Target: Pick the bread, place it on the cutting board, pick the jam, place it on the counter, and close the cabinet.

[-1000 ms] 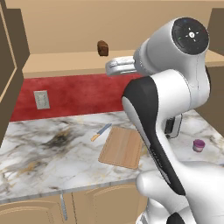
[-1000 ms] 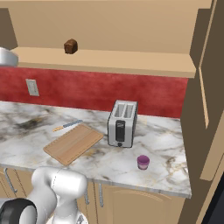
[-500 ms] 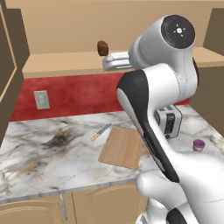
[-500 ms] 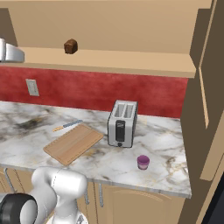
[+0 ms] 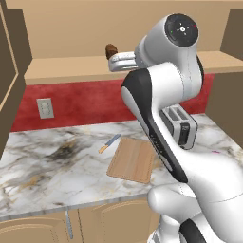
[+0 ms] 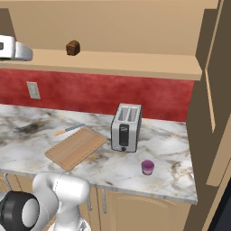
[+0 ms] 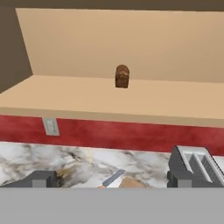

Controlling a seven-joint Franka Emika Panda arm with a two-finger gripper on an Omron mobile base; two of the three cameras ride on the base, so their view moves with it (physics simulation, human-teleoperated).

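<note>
Presently the fingers stand spread wide and empty, aimed along the cabinet shelf at the bread, which sits upright toward the back of that shelf, well apart from the fingertips. In the left base view the hand is raised to shelf height with the bread just beyond it; how much gap remains cannot be judged well from that angle, since the arm blocks much of the shelf.

Risks noted:
- The loaf is small and stands free. An approach slightly off centre could let one finger strike it first and push it toward the cabinet's back wall or tip it over.
- The shelf edge lies between hand and loaf. A low approach could catch the fingers on the shelf lip; a high one could close above the rounded top and slip off.
- The carry down to the board passes near the toaster and a knife lying just beside the board's far edge. A loose hold could drop the loaf onto the table short of the board.

The jam already stands on the table in front of the toaster, toward the right end. The cabinet door on the right stands open, so closing remains outstanding.
</note>
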